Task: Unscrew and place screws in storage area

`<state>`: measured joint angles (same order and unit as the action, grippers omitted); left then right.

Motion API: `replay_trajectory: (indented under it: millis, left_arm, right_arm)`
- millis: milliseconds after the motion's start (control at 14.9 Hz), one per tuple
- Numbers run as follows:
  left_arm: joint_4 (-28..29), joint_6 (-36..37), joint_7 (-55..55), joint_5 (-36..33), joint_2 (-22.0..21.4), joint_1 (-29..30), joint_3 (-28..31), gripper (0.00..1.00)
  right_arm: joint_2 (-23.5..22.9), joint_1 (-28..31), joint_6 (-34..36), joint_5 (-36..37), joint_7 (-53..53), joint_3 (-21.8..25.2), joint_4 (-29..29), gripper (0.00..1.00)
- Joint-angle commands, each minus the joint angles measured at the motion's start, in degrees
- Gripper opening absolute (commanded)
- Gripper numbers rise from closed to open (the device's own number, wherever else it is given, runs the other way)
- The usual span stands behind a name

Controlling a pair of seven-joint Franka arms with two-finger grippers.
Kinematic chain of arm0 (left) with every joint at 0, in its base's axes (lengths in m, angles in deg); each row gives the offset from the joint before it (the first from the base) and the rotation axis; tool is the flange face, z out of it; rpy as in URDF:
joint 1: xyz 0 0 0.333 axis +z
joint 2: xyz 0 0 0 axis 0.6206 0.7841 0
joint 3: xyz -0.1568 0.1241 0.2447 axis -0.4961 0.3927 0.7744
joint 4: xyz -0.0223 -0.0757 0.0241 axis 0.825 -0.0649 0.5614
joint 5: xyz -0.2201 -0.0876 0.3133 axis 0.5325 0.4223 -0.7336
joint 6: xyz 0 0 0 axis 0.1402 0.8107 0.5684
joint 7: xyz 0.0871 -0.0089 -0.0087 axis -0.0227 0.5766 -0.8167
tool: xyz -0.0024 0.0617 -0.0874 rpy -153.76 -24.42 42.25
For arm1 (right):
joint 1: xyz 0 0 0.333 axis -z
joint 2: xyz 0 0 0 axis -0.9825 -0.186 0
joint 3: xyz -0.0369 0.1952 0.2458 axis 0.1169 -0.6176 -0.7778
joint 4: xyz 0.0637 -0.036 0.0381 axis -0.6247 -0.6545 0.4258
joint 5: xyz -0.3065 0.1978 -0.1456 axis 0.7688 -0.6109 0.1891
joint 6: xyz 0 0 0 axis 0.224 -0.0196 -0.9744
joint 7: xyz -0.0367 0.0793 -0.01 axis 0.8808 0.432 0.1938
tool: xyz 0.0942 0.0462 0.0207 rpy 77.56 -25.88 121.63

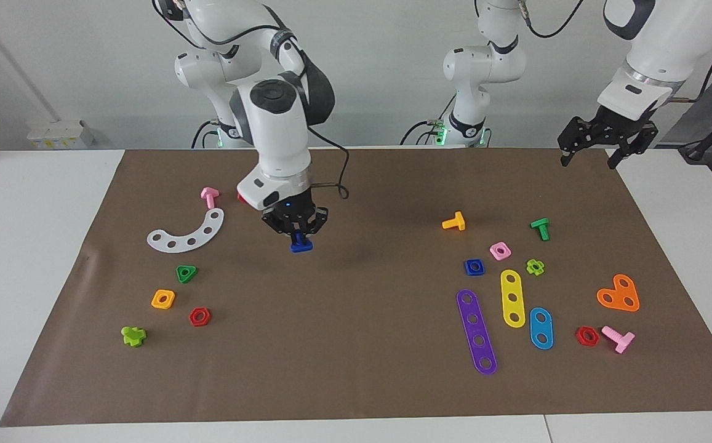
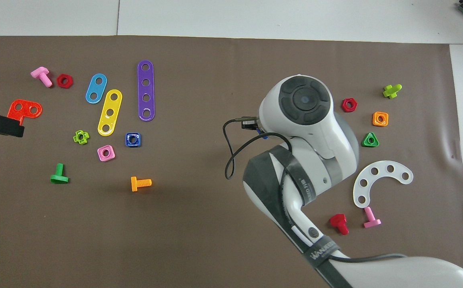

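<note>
Now the right gripper [image 1: 295, 235] pinches the dark-blue screw [image 1: 301, 245], which hangs head-down just under its fingertips, above the mat. From those fingers, the storage area [image 1: 220, 258] lies down and toward the white curved strip [image 1: 187, 231]. The left gripper [image 1: 596, 154] waits, fingers spread.
</note>
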<state>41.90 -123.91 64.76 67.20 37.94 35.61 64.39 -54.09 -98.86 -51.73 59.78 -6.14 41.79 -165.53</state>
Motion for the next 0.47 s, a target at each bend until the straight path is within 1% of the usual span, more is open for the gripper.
replay_trajectory:
  millis: [0, 134, 201, 268, 402]
  left_arm:
    - [1.56, 0.42, 0.23, 0.77, -1.59, 0.73, -0.44, 1.0]
    - [1.56, 0.42, 0.23, 0.77, -1.59, 0.73, -0.44, 1.0]
    - [1.56, 0.42, 0.23, 0.77, -1.59, 0.73, -0.44, 1.0]
    - [1.56, 0.33, 0.23, 0.77, -1.59, 0.73, -0.44, 1.0]
    - [1.56, 0.42, 0.23, 0.77, -1.59, 0.73, -0.44, 1.0]
  right_arm:
    - [0.47, 6.82, -0.85, -1.28, -6.81, -0.73, -3.26, 0.0]
    - [1.69, 10.86, -0.76, -1.46, -14.0, -0.73, -6.15, 0.0]
    - [3.01, 11.93, -1.55, -1.46, -16.83, -0.73, -9.65, 0.0]
    - [4.24, 13.15, -2.77, -1.46, -18.68, -0.73, -12.9, 0.0]
    - [6.0, 14.92, -8.12, -1.98, -22.29, -0.73, -18.88, 0.0]
